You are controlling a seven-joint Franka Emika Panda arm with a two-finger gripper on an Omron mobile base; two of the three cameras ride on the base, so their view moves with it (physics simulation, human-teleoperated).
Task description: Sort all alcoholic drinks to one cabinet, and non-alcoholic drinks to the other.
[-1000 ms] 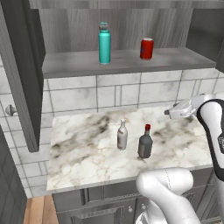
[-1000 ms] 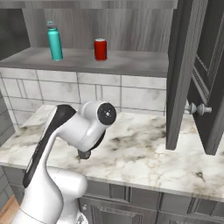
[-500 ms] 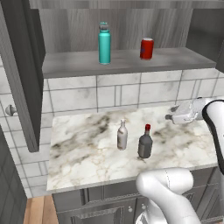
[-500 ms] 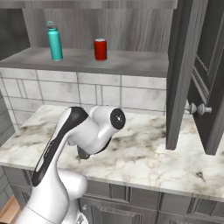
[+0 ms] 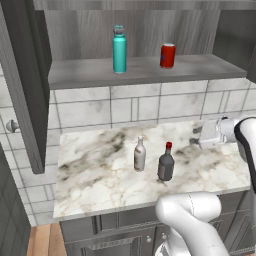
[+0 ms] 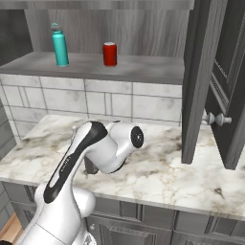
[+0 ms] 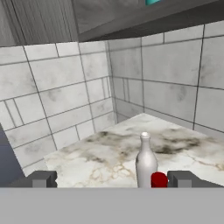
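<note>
Teal bottle (image 5: 119, 50), red can (image 5: 168, 55), beige-white bottle (image 5: 140, 155), red-capped dark grey bottle (image 5: 166, 163) — all over white, grey-veined marble counter (image 5: 95, 175).

Tool (image 5: 196, 136) shifted further toward the right end of the worktop (image 5: 95, 182), away from the pale bottle (image 5: 140, 154) and red-capped bottle (image 5: 166, 162). Wrist and forearm swung right accordingly. Jaws unchanged, wide apart.

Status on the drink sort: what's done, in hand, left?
Done: teal bottle and red can stand on the open cabinet's shelf. In hand: nothing; the gripper is open, level with the counter bottles. Left: pale bottle and red-capped dark bottle stand on the counter, to go into the other cabinet.
</note>
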